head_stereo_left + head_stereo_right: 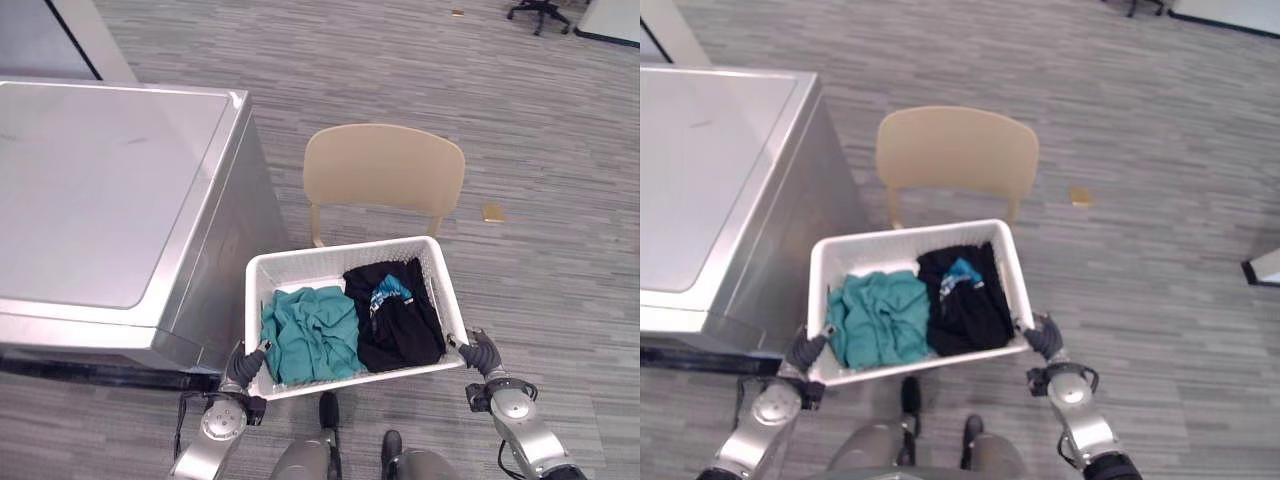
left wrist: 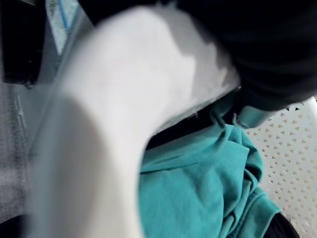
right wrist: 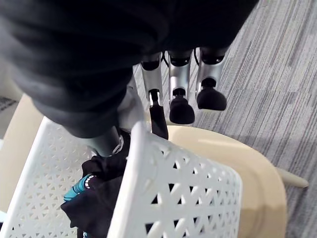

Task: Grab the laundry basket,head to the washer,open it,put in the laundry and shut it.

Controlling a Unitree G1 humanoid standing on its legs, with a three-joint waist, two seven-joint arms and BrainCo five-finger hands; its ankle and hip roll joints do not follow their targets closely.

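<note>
Held just below the head camera, the laundry basket [image 1: 350, 262] rides between my left hand [image 1: 246, 364] and my right hand [image 1: 482, 352], one at each end of its near rim, so the load stays level for carrying. On my left stands the washer [image 1: 100, 190], the largest item, lid closed; I judge the basket is to be lowered onto the chair next. Beyond the basket stands a tan chair [image 1: 384, 170], its seat hidden under the basket. Inside lie the teal garment [image 1: 310, 332] on the left and the black garment [image 1: 398, 312] on the right, touching.

Head views show both hands at the rim, not the finger wrap. My right wrist view shows fingers [image 3: 181, 106] outside the wall and the thumb inside, pinching it. My left wrist view shows rim and teal cloth; I cannot tell that hand's finger state.
</note>
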